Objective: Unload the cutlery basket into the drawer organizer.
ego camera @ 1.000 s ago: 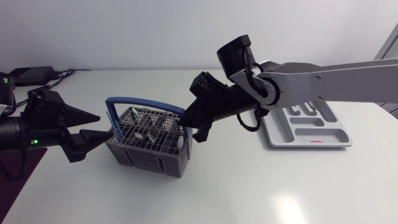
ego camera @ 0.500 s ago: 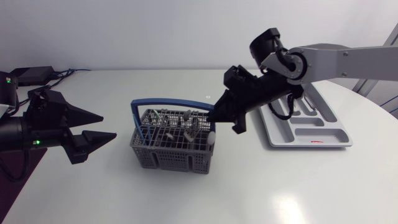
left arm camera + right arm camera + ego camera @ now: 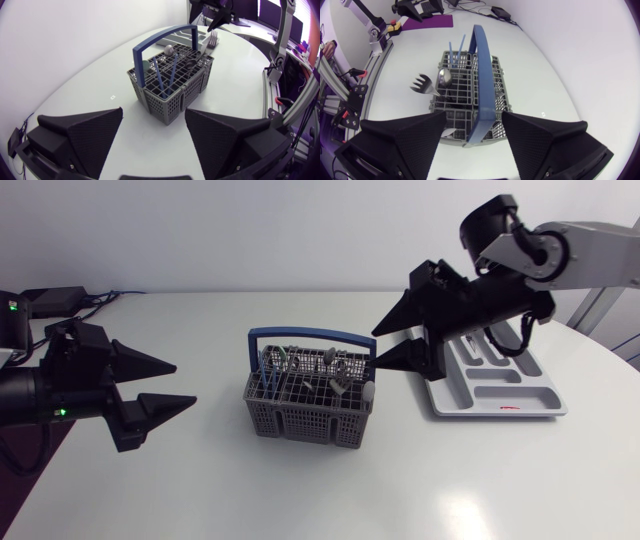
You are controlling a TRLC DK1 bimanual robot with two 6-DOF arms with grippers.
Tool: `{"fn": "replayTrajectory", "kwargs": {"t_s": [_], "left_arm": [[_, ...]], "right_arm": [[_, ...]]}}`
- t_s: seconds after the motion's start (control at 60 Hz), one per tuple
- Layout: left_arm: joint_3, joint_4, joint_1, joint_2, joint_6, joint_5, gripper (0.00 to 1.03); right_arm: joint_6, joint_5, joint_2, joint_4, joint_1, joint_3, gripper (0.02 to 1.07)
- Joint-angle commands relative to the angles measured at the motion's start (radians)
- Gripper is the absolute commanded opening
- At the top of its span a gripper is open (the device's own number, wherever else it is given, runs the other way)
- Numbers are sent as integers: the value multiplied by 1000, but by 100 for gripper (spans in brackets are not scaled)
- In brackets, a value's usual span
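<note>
The grey mesh cutlery basket with a blue handle stands mid-table, holding grey spoons, a fork and blue-handled pieces. My right gripper is open at the basket's right end; in the right wrist view the handle runs out from between its spread fingers, clear of both. Just behind this gripper lies the grey drawer organizer. My left gripper is open and empty, well left of the basket; the left wrist view shows it pointing at the basket from a distance.
A black box with cables sits at the back left corner. A dark purple mat lies under my left arm. Bare white tabletop spreads in front of the basket and organizer.
My right gripper pulled the basket rightward toward the organizer, then opened and let go of it. The left arm stayed where it was.
</note>
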Motion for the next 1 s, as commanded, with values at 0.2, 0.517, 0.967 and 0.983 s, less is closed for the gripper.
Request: {"fn": "replayTrajectory", "kwargs": {"t_s": [0.2,0.517,0.967,0.983], "left_arm": [[69,156,-84,141,-41,-45,91],[125,297,-153,304,-126,-54,89],[132,410,-260,445,-284,-105,42],[132,413,-262,445,-290,-105,41]], "right_arm": [[223,30,-224,48,-7,-149,97],[373,128,-491,139,39,-431,93],[438,194,-690,85,76,-562,93],[438,197,-695,84,77,-565,93]]}}
